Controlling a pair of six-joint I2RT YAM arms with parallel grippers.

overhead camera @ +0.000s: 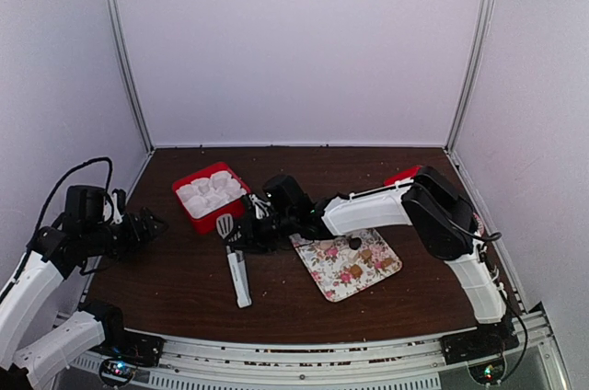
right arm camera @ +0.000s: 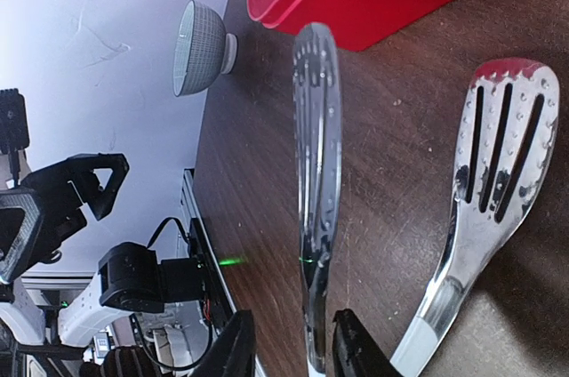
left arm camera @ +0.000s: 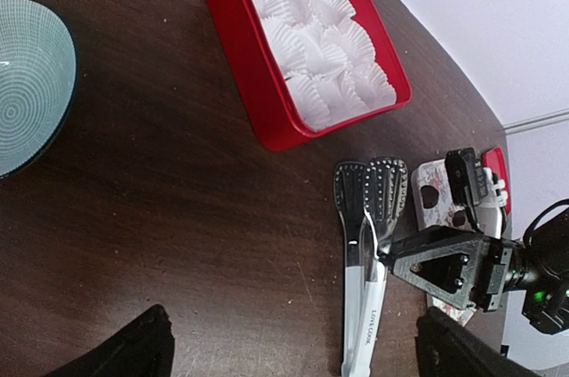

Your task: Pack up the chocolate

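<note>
The chocolate shows as a dark lump and a few small pieces on the floral tray; the rest are too small to tell apart. Metal tongs with white handles lie on the table left of the tray, heads toward the red box. My right gripper is low over the tongs. In the right wrist view its fingers stand apart on either side of the raised tong arm, not clamped; the other arm lies flat. My left gripper is open and empty at the far left, and its wrist view looks over the tongs.
A red box full of white paper cups stands behind the tongs. A grey patterned bowl sits left of it, near my left arm. A red lid lies at the back right. White walls close in the table.
</note>
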